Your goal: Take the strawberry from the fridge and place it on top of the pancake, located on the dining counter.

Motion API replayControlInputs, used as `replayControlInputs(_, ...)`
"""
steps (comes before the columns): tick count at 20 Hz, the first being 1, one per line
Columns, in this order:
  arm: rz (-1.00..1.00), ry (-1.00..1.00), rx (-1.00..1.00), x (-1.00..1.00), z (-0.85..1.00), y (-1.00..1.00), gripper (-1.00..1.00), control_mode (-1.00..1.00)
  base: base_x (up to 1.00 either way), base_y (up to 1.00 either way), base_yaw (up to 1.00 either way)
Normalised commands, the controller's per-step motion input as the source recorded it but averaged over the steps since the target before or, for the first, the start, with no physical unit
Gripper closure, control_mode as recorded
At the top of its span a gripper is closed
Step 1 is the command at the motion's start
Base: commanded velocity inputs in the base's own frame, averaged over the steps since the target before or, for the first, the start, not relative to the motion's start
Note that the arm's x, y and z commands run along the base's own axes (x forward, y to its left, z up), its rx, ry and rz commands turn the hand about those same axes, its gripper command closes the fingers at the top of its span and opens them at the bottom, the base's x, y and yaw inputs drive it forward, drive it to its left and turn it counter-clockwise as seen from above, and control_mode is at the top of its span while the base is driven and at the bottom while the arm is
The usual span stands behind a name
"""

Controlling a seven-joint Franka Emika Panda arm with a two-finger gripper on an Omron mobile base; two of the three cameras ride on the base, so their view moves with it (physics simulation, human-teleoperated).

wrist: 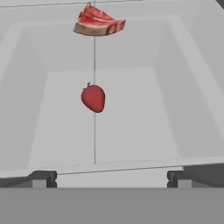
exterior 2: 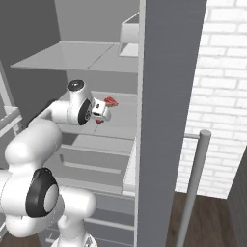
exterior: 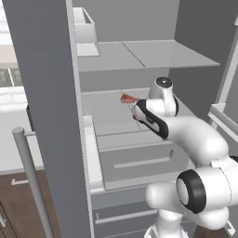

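I have the arm stretched forward into the open fridge [exterior: 139,56], hand tilted downward over the middle pale grey shelf [wrist: 131,113]. My gripper [wrist: 112,179] has its jaws spread wide, holding nothing. The strawberry [wrist: 93,97] lies on that shelf ahead of the fingertips, apart from them, with the pinkish-red slab [wrist: 99,22] farther back.

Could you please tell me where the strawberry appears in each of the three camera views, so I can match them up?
Left base view: strawberry, a red sliver at the hand's left edge, on the fridge shelf.
Right base view: a red speck just below the hand.
Hand view: centre-left, lying ahead of the open gripper.
Shared landmark: the pinkish-red slab just beyond it.
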Motion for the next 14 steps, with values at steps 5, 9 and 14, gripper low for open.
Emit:
replayControlInputs(5,0.00,0.00,0.00,0.21,0.00,0.00,-1.00,-1.00,0.00,0.00,0.00)
replayControlInputs(9,0.02,0.00,-0.01,0.02,-0.12,0.00,-1.00,-1.00,0.00,0.00,0.00)
replayControlInputs(14,0.03,0.00,-0.03,0.00,-0.24,0.00,-1.00,-1.00,0.00,0.00,0.00)
